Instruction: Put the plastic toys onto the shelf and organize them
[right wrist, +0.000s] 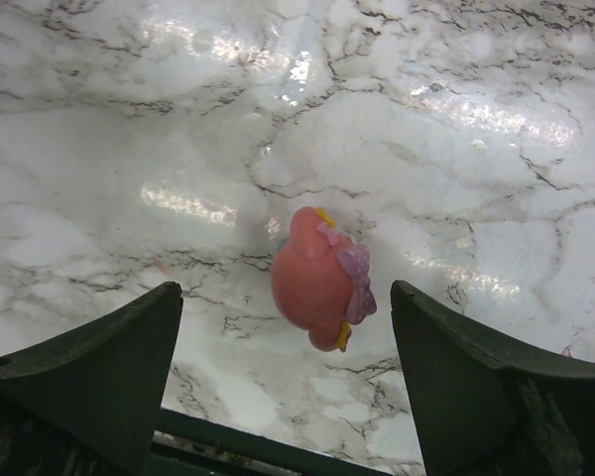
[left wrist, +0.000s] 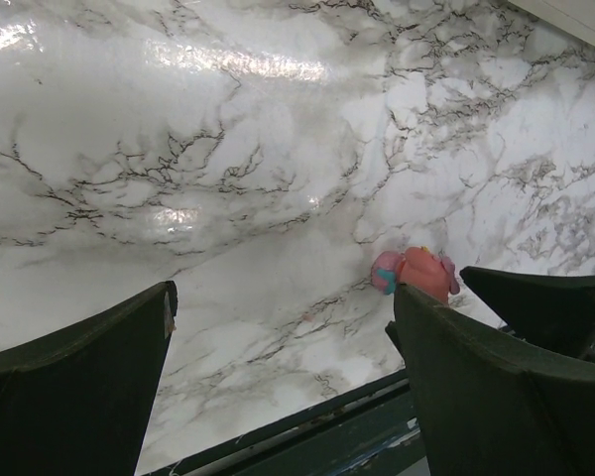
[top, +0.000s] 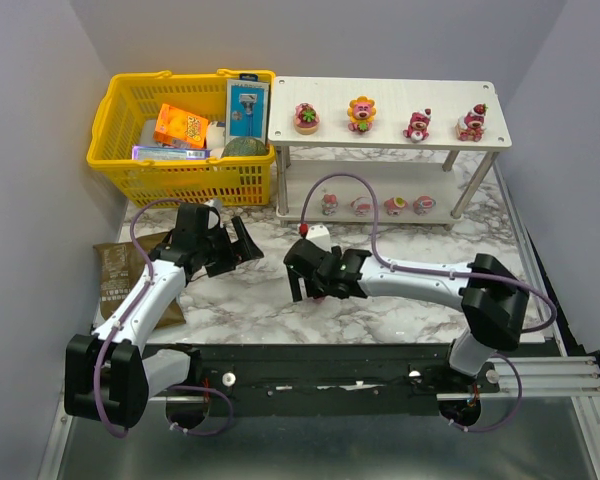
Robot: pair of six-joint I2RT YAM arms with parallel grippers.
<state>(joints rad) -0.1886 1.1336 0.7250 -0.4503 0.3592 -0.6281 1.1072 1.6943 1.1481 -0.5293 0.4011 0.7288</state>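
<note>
Glossy marble table [top: 230,300] inside grey walls [top: 310,35], left gripper [left wrist: 285,293] and right gripper [right wrist: 286,297] both wide open, pink toy [right wrist: 317,283] lying loose between the right's fingers, other toys [top: 306,118] on the white shelf [top: 390,138].

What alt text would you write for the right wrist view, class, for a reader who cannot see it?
A small pink toy with a bow lies on the white marble-patterned table, in the gap between the two dark fingers of the right end effector. The fingers stand wide open and neither touches the toy.
</note>
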